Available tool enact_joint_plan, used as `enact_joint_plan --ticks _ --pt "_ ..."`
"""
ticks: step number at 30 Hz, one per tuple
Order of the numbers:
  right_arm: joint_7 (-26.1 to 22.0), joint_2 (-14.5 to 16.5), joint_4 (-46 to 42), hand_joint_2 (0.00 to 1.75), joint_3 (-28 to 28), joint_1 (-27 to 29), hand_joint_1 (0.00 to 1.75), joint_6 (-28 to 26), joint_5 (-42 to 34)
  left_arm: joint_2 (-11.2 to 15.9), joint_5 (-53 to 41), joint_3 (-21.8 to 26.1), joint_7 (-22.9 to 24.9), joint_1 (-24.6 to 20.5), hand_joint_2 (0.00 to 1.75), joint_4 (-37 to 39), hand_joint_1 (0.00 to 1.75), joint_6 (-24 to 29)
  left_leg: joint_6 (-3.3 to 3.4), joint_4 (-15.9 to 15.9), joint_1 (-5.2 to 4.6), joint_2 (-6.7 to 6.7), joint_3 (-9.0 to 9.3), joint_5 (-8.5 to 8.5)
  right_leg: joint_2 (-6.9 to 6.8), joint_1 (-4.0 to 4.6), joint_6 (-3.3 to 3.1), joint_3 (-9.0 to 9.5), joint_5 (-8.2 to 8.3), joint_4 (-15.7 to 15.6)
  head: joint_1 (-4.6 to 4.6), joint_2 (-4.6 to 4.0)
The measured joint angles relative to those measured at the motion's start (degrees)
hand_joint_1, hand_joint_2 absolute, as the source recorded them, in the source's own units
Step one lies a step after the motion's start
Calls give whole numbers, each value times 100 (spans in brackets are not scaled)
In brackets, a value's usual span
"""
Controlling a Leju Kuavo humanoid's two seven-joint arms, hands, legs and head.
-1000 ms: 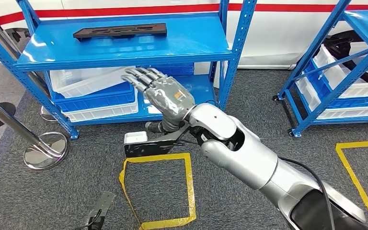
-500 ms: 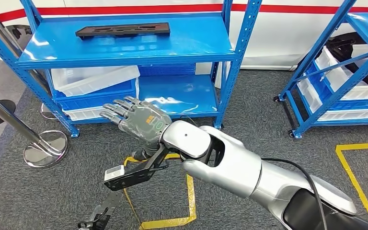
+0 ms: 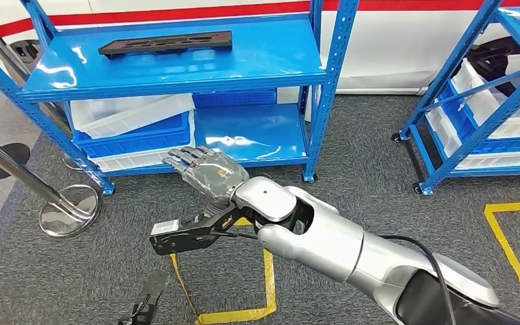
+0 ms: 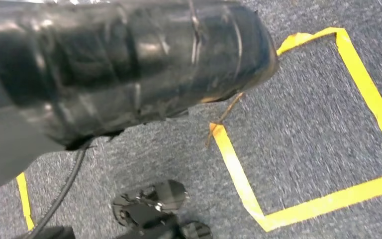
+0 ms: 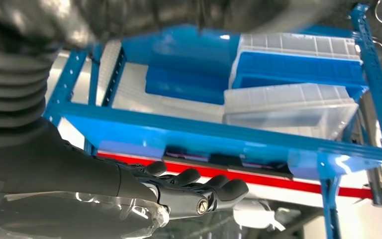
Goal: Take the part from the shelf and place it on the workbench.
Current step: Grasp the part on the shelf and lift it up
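Part (image 3: 166, 43) lies flat on shelf (image 3: 257, 64) top tier, about midway along, long axis left-right. Right hand (image 3: 205, 170) is empty, fingers apart, low and well short; part sits up, far and left of fingertips. Left hand's fingers: can't tell.

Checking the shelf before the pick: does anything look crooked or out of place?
Yes: on the lower shelf, the top clear bin sits tilted across the blue and clear bins stacked under it, not nested flat. The black part lies flat on the top shelf.
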Motion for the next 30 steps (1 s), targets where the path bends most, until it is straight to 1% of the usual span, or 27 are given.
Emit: enact_joint_plan --ticks 1,2,3,4,5,6,8,9,10,11,12,13,14,15,16,17,18,19,20,22,24,25,26,27,28,29,30 --pt "16 3 25 0 0 17 0 -27 -11 12 -4 1 -20 9 0 2 0 34 14 -192 -2 1 35 194 1 4 -5 16 -17 12 -1 0" --pt "35 8 47 0 0 25 0 -54 -10 24 -8 2 -41 12 0 3 0 73 35 -538 -5 4 157 434 3 6 -7 33 -36 24 -1 0" --pt "56 11 66 0 0 26 0 -77 7 35 -12 5 -60 7 0 4 0 119 62 -938 -20 11 321 638 7 20 4 45 -60 41 -1 0" --pt "76 15 85 0 0 25 0 -99 32 44 -16 14 -75 -3 0 4 0 170 86 -1276 -35 20 469 758 10 32 20 47 -81 58 1 0" --pt "93 16 106 0 0 26 0 -118 62 50 -21 28 -82 -11 0 4 0 226 105 -1487 -51 28 565 807 10 40 39 44 -94 67 5 0" --pt "102 16 133 0 0 27 0 -136 98 57 -33 47 -84 -15 0 4 0 296 120 -1588 -69 32 613 798 6 45 64 38 -105 73 6 0" --pt "110 15 179 0 0 31 0 -159 158 68 -64 75 -80 -11 0 5 0 432 155 -1638 -61 32 635 800 -4 34 113 27 -124 79 10 0" --pt "112 15 196 0 0 32 0 -168 187 74 -78 80 -76 -9 0 7 0 492 176 -1665 -50 31 652 810 -5 30 143 4 -176 139 11 0" --pt "114 14 206 0 0 34 0 -178 210 81 -82 81 -71 -8 0 7 0 547 201 -1690 -35 32 671 820 -3 26 173 -67 -282 302 16 0" --pt "119 13 215 0 0 39 0 -190 231 91 -83 82 -67 -8 0 8 0 602 219 -1702 -24 34 686 824 0 17 200 -193 -432 574 19 0" --pt "125 10 223 0 0 51 0 -203 249 104 -81 84 -62 -9 0 8 0 656 232 -1703 -25 34 690 819 2 3 224 -361 -601 933 21 0" --pt "132 5 232 0 0 69 0 -214 262 122 -75 86 -57 -5 0 9 0 707 242 -1699 -25 34 692 813 1 -13 245 -543 -733 1290 22 0" --pt "140 -4 241 0 0 93 0 -221 272 142 -64 89 -53 4 0 10 0 744 242 -1693 -23 32 694 805 1 -34 264 -674 -774 1523 21 0" --pt "148 -13 251 0 0 113 0 -229 282 161 -43 93 -50 17 0 11 0 770 238 -1683 -19 29 697 793 0 -57 281 -718 -712 1571 22 0" --pt "162 -23 258 0 0 126 0 -241 296 183 -12 103 -48 33 0 13 0 794 225 -1663 -11 23 703 773 0 -82 295 -653 -548 1392 22 0" --pt "176 -31 262 0 0 131 0 -264 316 204 20 115 -48 48 0 15 0 816 204 -1634 -1 17 708 745 -1 -106 307 -510 -338 1063 23 0" --pt "189 -36 264 0 0 134 0 -303 342 229 55 132 -51 58 0 18 0 839 174 -1599 4 10 705 713 5 -115 313 -356 -197 729 23 0" --pt "199 -40 264 0 -1 138 0 -359 375 256 90 152 -55 63 0 21 0 861 138 -1557 4 4 691 678 14 -117 303 -225 -117 450 23 0" --pt "203 -44 264 0 -2 147 0 -425 415 279 125 175 -62 67 0 23 0 880 102 -1529 4 1 677 654 24 -105 282 -154 -109 301 20 0" --pt "210 -56 264 0 -4 175 0 -550 497 317 199 225 -78 83 0 26 0 913 34 -1523 12 0 675 623 40 -71 206 -114 -168 235 18 0" --pt "217 -71 257 0 -9 193 0 -636 554 339 257 260 -89 105 0 27 0 944 -21 -1484 31 12 676 575 46 -70 130 -57 -184 211 11 0" --pt "218 -75 252 0 -17 195 0 -665 571 347 288 274 -93 111 0 28 0 956 -42 -1342 36 23 620 510 45 -76 94 -15 -195 195 0 0" --pt "219 -77 243 0 -28 197 0 -686 581 356 313 288 -98 115 0 28 0 963 -56 -1083 37 33 492 409 41 -77 62 31 -214 183 -9 0" --pt "220 -78 235 0 -39 203 0 -702 587 363 336 308 -103 122 0 28 0 968 -64 -726 37 42 306 291 37 -66 38 72 -243 179 -16 0" --pt "220 -79 227 0 -49 217 0 -717 596 369 354 331 -108 132 0 29 0 974 -66 -350 36 42 79 187 35 -51 19 109 -276 180 -18 0" --pt "221 -79 221 0 -56 238 0 -732 603 374 369 354 -114 148 0 30 0 980 -62 -63 34 42 -120 148 37 -35 8 153 -314 181 -18 0" --pt "223 -80 218 0 -62 263 0 -746 613 377 382 372 -120 166 0 31 0 985 -46 40 29 42 -236 212 42 -19 3 208 -358 181 -17 0"
